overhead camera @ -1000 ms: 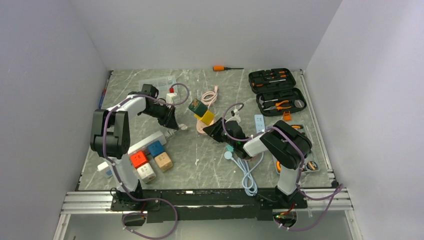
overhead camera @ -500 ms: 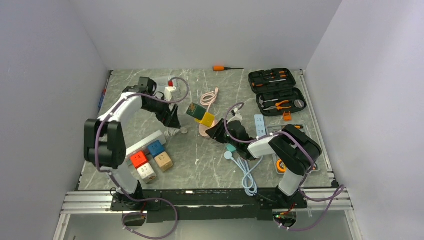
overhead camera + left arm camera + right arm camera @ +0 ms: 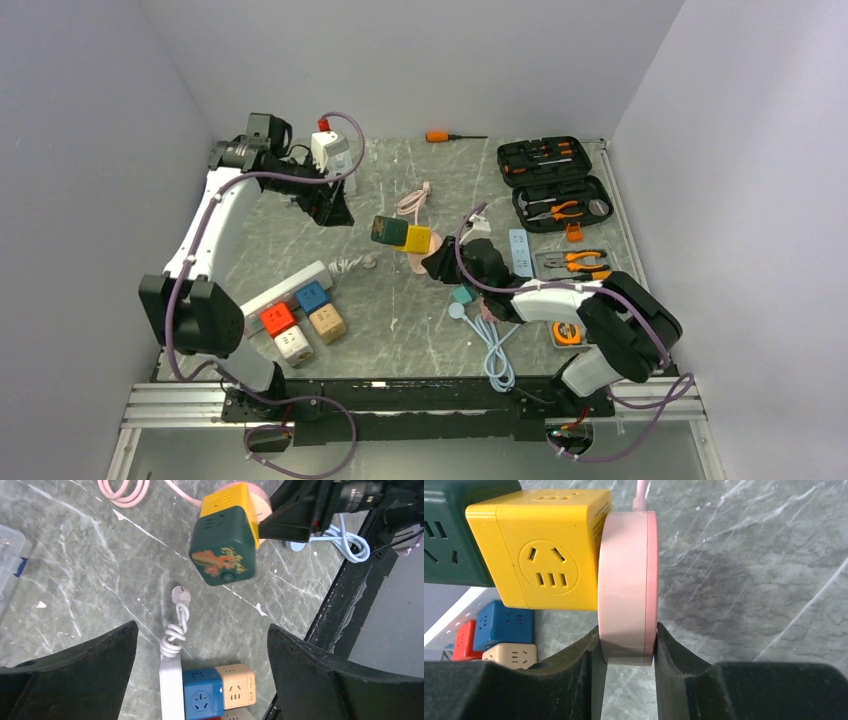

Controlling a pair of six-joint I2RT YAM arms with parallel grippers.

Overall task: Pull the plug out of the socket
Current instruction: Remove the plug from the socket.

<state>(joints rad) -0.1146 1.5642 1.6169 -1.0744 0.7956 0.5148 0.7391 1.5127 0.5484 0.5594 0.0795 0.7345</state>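
Note:
My right gripper (image 3: 628, 650) is shut on a pink round socket block (image 3: 628, 580), holding it off the table. A yellow cube socket (image 3: 544, 550) sits against the pink block, and a dark green cube (image 3: 454, 535) joins the yellow one. The white plug (image 3: 180, 596) lies loose on the table at the end of a coiled cord from the white power strip (image 3: 170, 680). My left gripper (image 3: 202, 627) hangs wide open high above that plug, holding nothing. From above, the left gripper (image 3: 328, 208) is at the back left and the right gripper (image 3: 436, 262) near the middle.
Blue (image 3: 312, 296), red (image 3: 278, 318), beige (image 3: 326, 323) and white (image 3: 293, 344) cubes cluster by the strip. An open tool case (image 3: 555, 182) stands back right, an orange screwdriver (image 3: 440, 136) at the back edge. A pink cable (image 3: 415, 198) and a light blue cable (image 3: 490, 345) lie loose.
My left gripper opened, let go of the white plug and rose toward the back left. The plug stayed on the table. The right gripper shifted slightly with the cube stack.

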